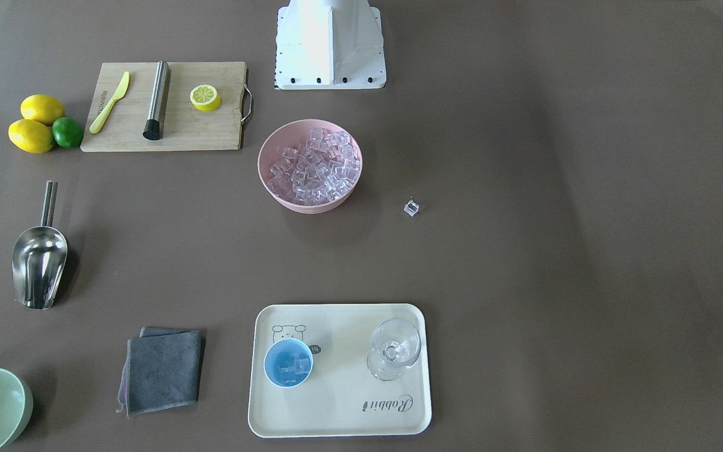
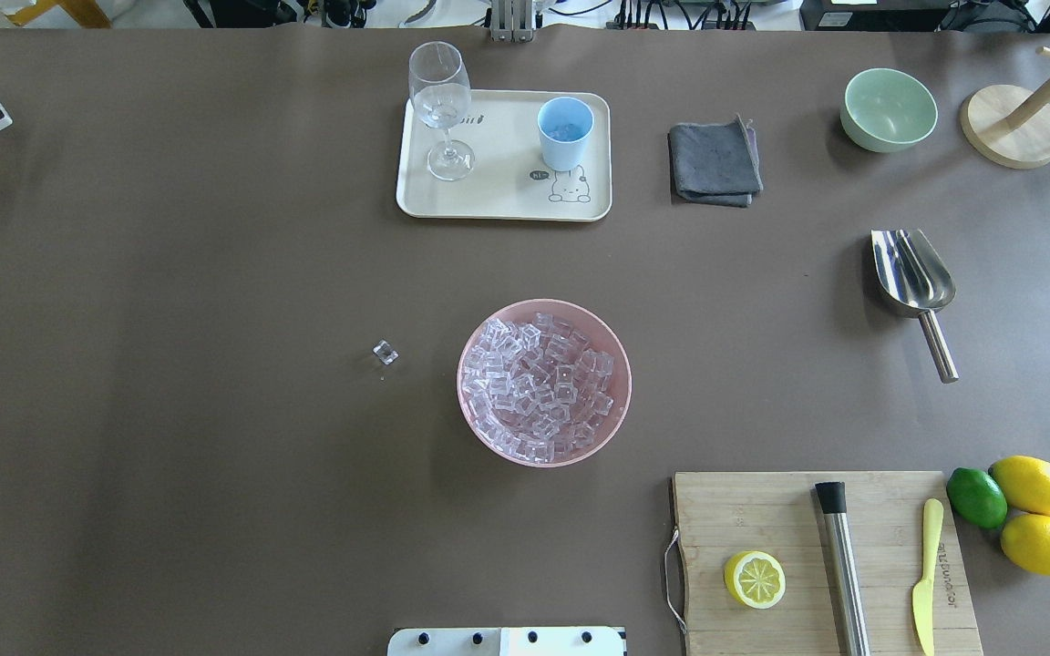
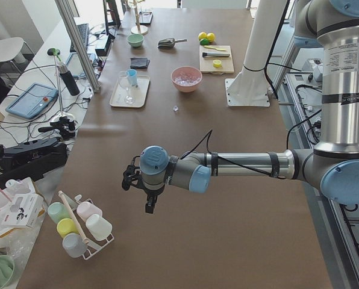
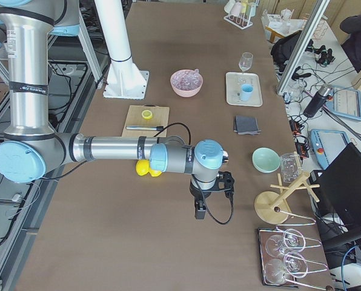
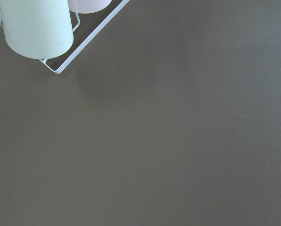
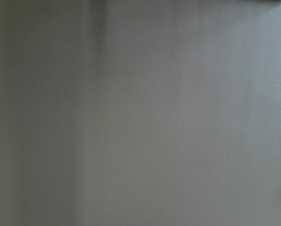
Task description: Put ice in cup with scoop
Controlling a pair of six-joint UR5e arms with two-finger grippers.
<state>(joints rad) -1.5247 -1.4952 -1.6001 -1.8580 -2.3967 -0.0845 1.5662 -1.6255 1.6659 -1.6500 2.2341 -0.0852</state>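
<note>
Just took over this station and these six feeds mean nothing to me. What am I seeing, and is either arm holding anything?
Two robot arms at one brown table. Two feeds look down on it, from behind and facing the robot; two look along it from either end; two are wrist cameras, showing mostly bare tabletop. In the end views the left gripper and right gripper hang near the table's ends, apparently empty. The scoop lies free. The ice fills a pink bowl, one cube lies loose, and the cup on the tray holds a few.
</note>
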